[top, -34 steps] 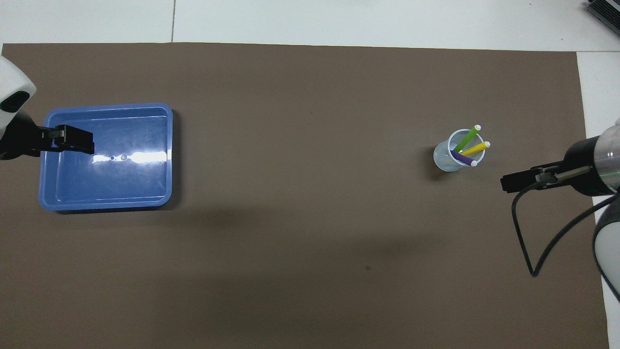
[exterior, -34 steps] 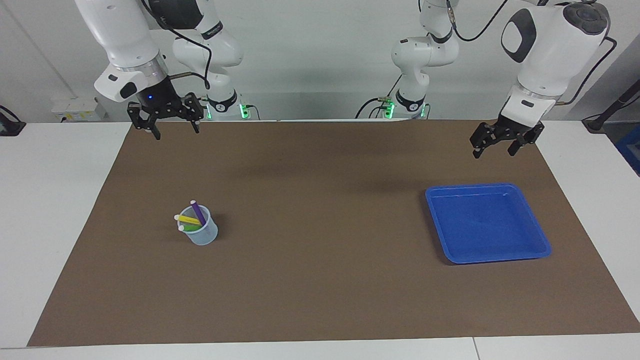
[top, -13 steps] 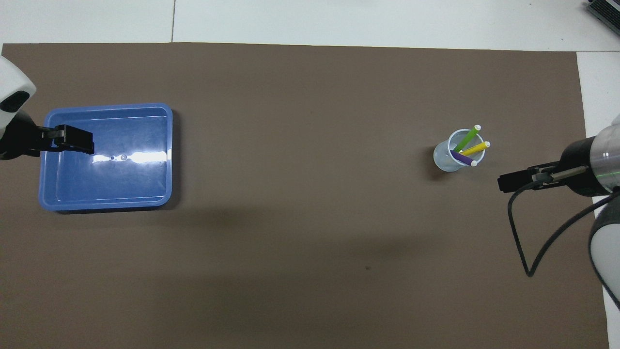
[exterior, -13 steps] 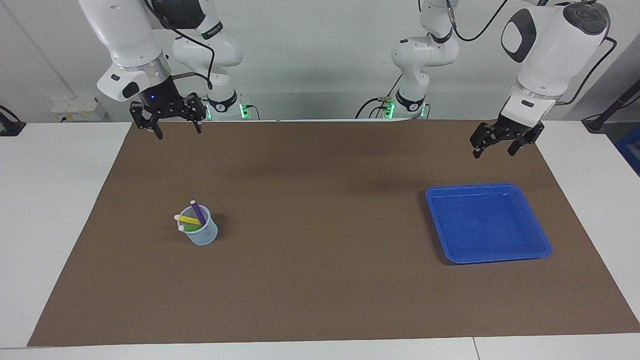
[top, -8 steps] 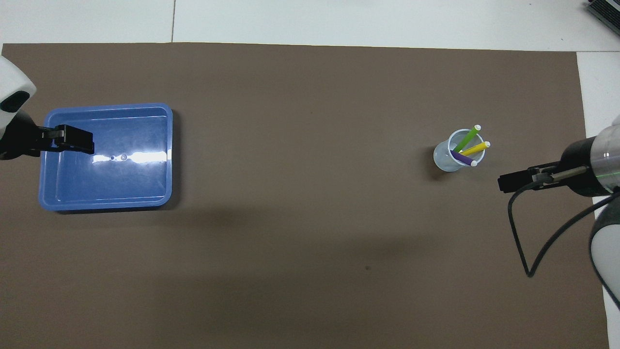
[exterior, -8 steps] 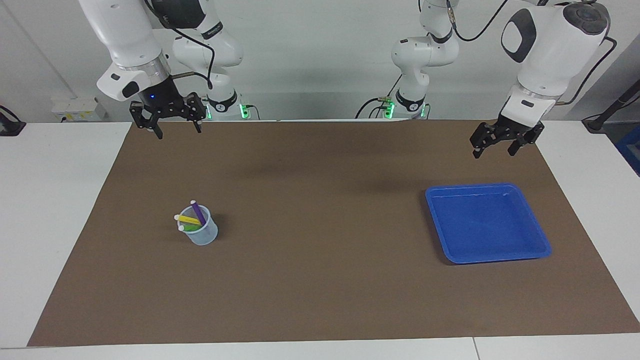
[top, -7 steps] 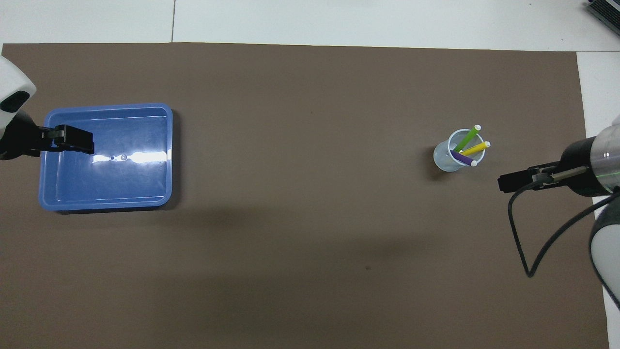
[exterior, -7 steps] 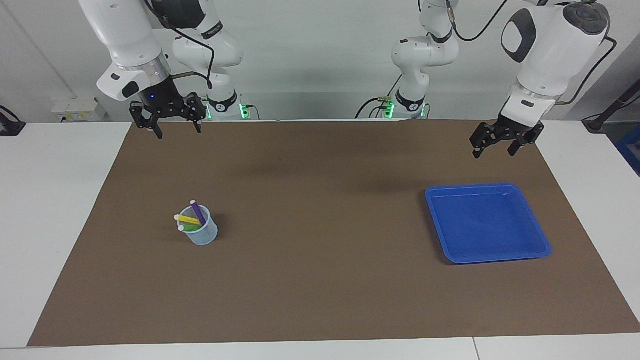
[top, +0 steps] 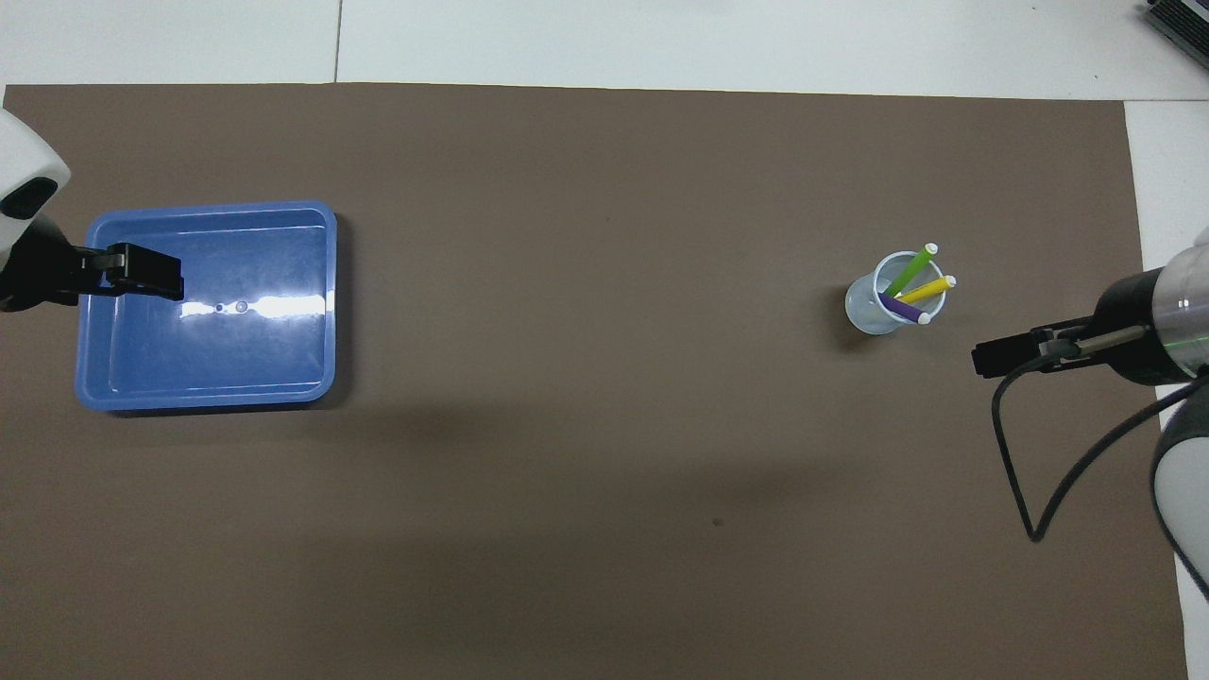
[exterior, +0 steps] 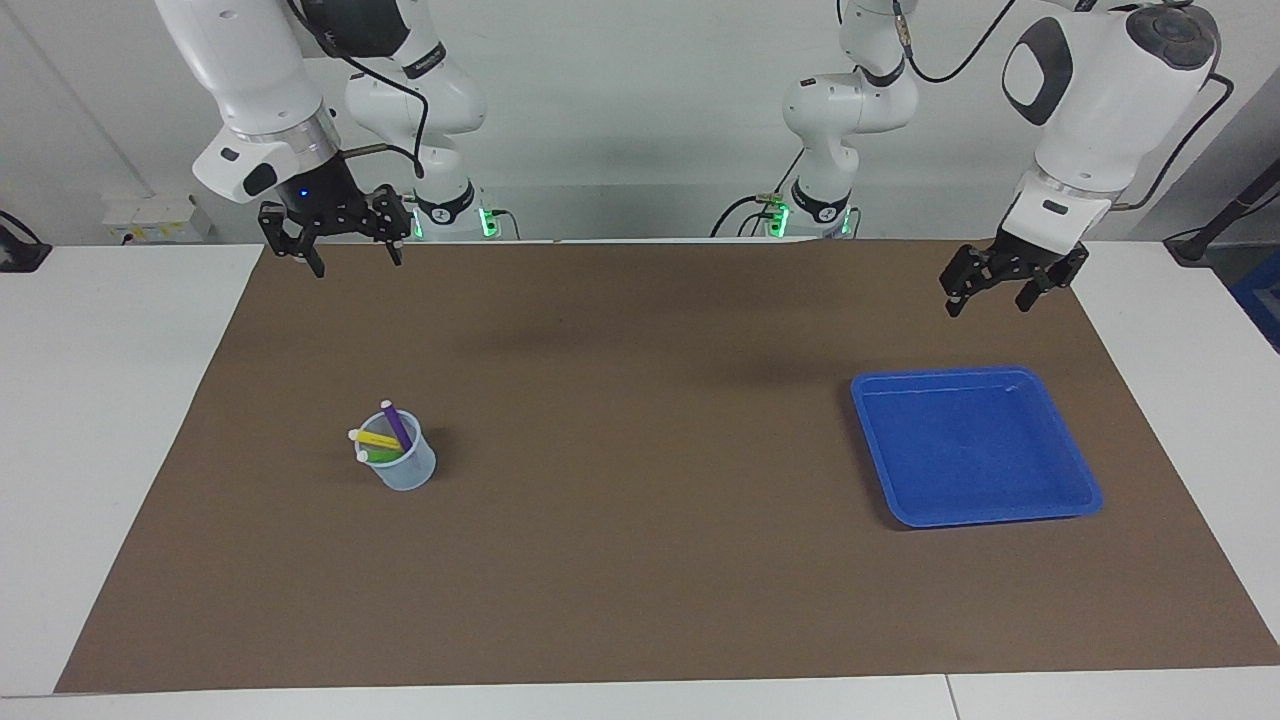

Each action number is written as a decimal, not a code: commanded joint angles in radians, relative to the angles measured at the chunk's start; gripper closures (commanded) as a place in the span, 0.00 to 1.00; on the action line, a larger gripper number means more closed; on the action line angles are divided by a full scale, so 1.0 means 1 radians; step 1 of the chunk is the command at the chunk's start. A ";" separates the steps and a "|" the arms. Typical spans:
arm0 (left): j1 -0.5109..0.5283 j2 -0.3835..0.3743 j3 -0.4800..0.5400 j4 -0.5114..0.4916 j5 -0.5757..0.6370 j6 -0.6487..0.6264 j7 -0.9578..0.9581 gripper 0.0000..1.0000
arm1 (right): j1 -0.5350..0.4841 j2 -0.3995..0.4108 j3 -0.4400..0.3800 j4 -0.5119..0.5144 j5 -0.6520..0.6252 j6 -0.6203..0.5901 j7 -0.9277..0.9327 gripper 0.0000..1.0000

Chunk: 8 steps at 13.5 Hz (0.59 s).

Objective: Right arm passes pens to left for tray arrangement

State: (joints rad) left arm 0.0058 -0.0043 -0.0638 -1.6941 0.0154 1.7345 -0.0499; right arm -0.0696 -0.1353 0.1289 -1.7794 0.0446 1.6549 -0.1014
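Observation:
Three pens stand slanted in a small translucent cup (exterior: 410,472) on the brown mat at the right arm's end: purple (exterior: 396,425), yellow (exterior: 378,439) and green (exterior: 380,455). From overhead the green pen (top: 909,272), yellow pen (top: 928,289) and purple pen (top: 899,308) lean out of the cup (top: 864,310). My right gripper (exterior: 357,266) hangs open and empty, high over the mat's edge by the robots, well apart from the cup. The blue tray (exterior: 975,450) lies empty at the left arm's end. My left gripper (exterior: 987,308) waits open, raised over the tray.
A brown mat (exterior: 640,400) covers most of the white table (exterior: 110,400). A black cable (top: 1030,472) loops down from the right wrist. From overhead the left gripper (top: 151,271) overlaps the tray (top: 208,368) and the right gripper (top: 992,357) shows beside the cup.
The right gripper has kept its height since the earliest frames. Over the last second nothing has visibly moved.

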 commanded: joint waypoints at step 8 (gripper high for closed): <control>-0.001 -0.016 0.001 -0.002 0.017 -0.016 -0.013 0.00 | -0.033 0.022 0.000 -0.063 -0.008 0.123 -0.089 0.00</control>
State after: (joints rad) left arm 0.0058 -0.0043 -0.0638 -1.6941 0.0154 1.7345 -0.0499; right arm -0.0878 -0.1281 0.1207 -1.8180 0.0446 1.7273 -0.1670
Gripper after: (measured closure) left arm 0.000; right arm 0.000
